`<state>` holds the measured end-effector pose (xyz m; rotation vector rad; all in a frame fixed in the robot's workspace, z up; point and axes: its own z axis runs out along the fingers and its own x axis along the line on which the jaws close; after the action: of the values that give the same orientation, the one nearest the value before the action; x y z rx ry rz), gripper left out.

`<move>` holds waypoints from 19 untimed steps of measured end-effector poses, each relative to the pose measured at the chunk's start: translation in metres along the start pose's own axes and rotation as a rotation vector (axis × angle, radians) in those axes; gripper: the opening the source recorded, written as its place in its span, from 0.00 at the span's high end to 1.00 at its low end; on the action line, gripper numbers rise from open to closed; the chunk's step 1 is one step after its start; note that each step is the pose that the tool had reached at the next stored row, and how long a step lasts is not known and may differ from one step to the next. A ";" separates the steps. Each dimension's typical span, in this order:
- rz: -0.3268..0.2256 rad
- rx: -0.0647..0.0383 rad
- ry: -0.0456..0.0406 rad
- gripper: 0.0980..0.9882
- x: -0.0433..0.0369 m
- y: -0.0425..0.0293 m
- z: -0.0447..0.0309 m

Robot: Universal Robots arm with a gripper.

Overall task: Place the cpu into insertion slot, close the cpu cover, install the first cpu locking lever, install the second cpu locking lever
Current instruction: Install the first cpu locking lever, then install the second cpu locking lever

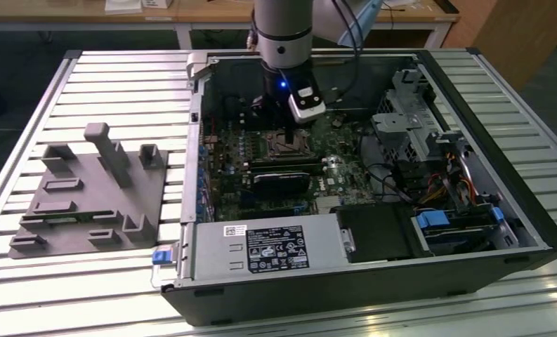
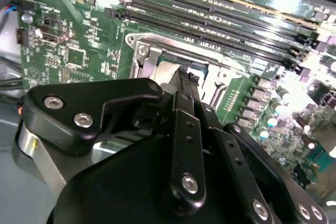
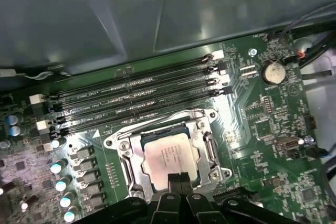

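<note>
claw (image 3: 177,178) fingertips together, seemingly empty | at cpu (image 3: 170,157) edge | cpu cover (image 3: 207,139) closed

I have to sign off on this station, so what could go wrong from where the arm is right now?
The hand sits right at the edge of the cpu in the insertion slot; a sideways nudge might shift the chip on its contacts. The cpu cover frames the chip closely, so the fingertips could catch its rim.

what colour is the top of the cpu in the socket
Pale silver-grey metal, clearest in the first wrist view: cpu.
</note>
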<state>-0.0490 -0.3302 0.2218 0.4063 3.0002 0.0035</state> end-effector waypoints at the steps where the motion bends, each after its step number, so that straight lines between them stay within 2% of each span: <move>1: 0.000 0.000 0.0000 0.99 -0.0003 0.0000 -0.0028; 3: 0.000 0.000 0.0000 0.99 -0.0007 0.0001 -0.0063; 19: 0.000 0.000 0.0002 0.99 -0.0013 -0.0004 -0.0085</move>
<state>-0.0488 -0.3308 0.2304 0.4060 3.0005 0.0033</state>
